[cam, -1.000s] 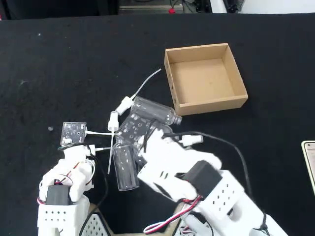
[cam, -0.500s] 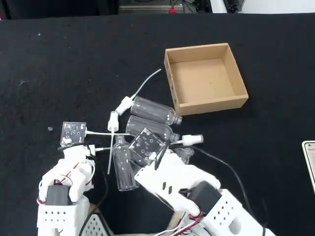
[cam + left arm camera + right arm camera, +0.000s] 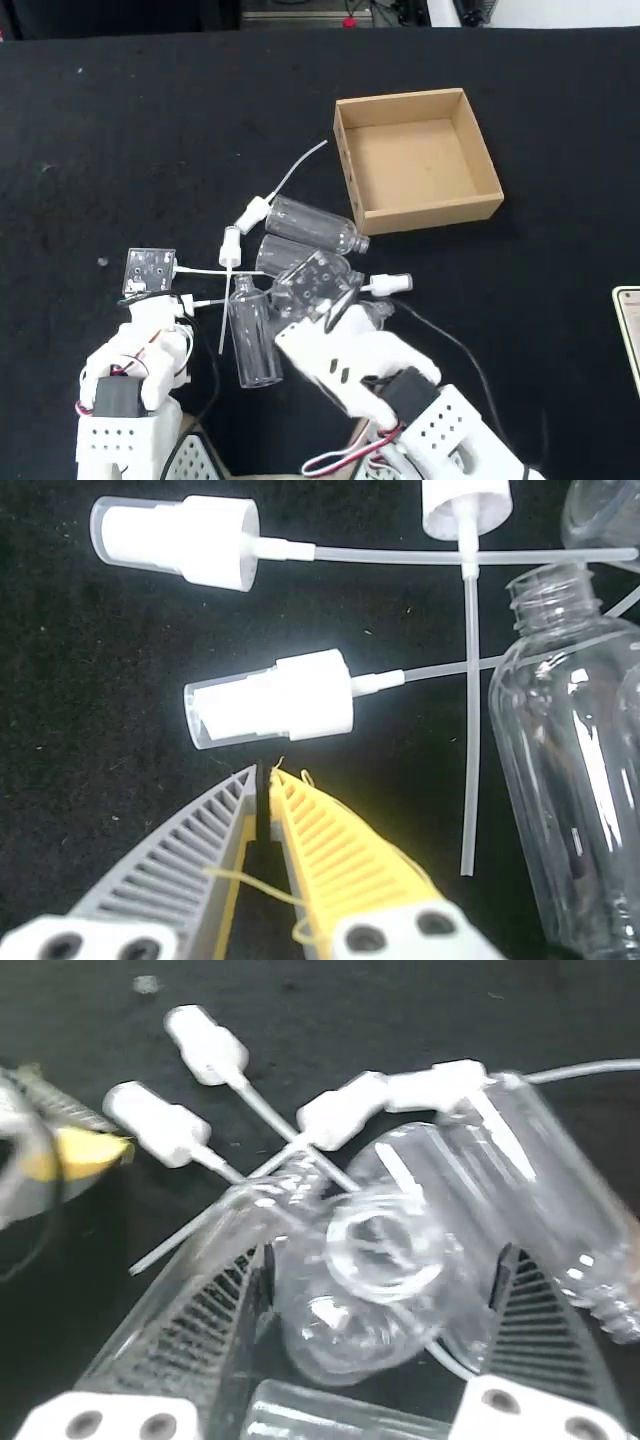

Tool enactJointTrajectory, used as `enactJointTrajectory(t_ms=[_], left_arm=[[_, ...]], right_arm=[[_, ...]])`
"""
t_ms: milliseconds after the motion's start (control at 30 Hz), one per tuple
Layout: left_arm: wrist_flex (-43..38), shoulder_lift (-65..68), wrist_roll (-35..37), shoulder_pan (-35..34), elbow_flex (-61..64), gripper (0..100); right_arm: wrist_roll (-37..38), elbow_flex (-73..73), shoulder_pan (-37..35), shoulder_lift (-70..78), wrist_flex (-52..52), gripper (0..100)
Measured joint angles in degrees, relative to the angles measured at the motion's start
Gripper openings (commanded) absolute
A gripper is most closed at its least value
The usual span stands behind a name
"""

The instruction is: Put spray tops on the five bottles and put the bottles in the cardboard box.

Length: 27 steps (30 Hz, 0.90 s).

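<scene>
High view: a cardboard box (image 3: 430, 215) is sitting open on the black bench (image 3: 150, 120), with no bottle in it yet. Clear bottles (image 3: 315, 227) are lying on their sides in a loose heap between the box and the left arm (image 3: 130, 380) and right arm (image 3: 380, 380). White spray tops (image 3: 252, 213) and their thin dip tubes (image 3: 300, 165) are lying crossed among them; no bottle looks capped.

Left wrist view: the left end effector (image 3: 265, 780) is hovering with its jaws pressed together, holding nothing, its tips just beside a loose spray top (image 3: 270, 698). An uncapped bottle (image 3: 565, 740) is lying near.

Right wrist view: the right end effector (image 3: 385, 1255) is moving down with its jaws wide apart on either side of a mouth-on bottle (image 3: 370, 1290); whether they are pressing it cannot be told.

The step in hand is probably securing one bottle. To do it well, the jaws should be closing squarely across the body below the neck, leaving the mouth free, then lifting clear of the crossed tubes so neighbours are not dragged along
</scene>
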Motion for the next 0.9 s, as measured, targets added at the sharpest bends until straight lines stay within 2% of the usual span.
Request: enactJointTrajectory(t_ms=[133,500,733,900], left_arm=[[0.00,0.00,0.00,0.00,0.00,3],[0.00,0.00,0.00,0.00,0.00,3],[0.00,0.00,0.00,0.00,0.00,3],[0.00,0.00,0.00,0.00,0.00,3]], right_arm=[[-0.09,0.53,2.20,-0.35,-2.20,32.5],[-0.09,0.53,0.00,-0.53,-2.37,32.2],[-0.35,1.93,-0.18,-0.53,-2.46,12.6],[-0.26,2.29,0.00,-0.70,-2.46,8.4]])
